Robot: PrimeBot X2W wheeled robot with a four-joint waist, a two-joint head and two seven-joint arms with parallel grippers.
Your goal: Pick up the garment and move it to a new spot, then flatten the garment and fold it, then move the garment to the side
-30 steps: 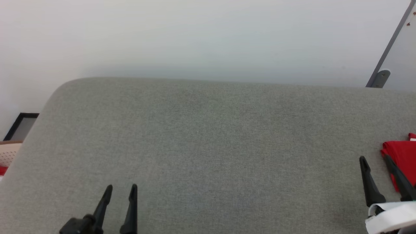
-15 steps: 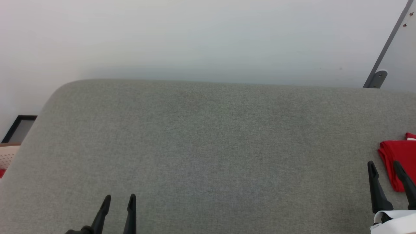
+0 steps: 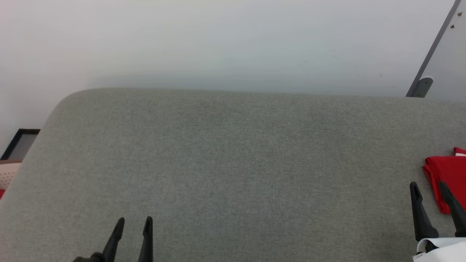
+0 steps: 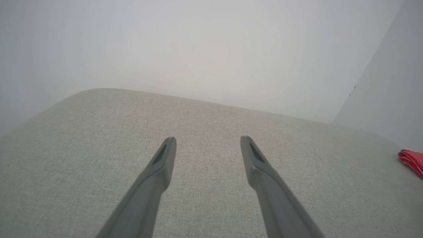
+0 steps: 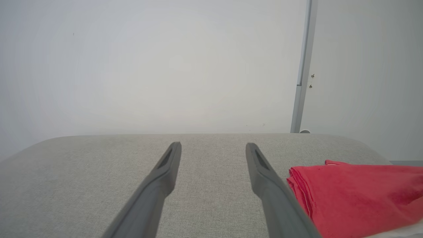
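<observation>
**Grey upholstered surface [image 3: 233, 163], garment set aside at its right end: hazards**

*Head view.* The surface runs wide and bare before a pale wall [image 3: 218, 36]. The garment [image 3: 449, 171], a folded red bundle showing plain cloth, lies at the far right and is cut by the picture's edge. The left gripper [image 3: 135, 219] hangs low at the lower left, well apart from the garment, with its fingers parted and empty. The right gripper [image 3: 427, 184] is likewise spread and holds nothing. Its outer finger crosses the bundle's near corner in this view, and whether it touches cannot be told.

*Left wrist view.* The fingers stand wide apart above bare fabric, with a sliver of red at the far right.

*Right wrist view.* The stacked fold edges face the right-hand finger, which lies just beside them.

*Hazards.* The task appears essentially complete. The main risk is that finger: a sideways or forward sweep could catch the layered edges and open the fold. A nudge rightward could also push the bundle toward the surface's rounded end.
</observation>
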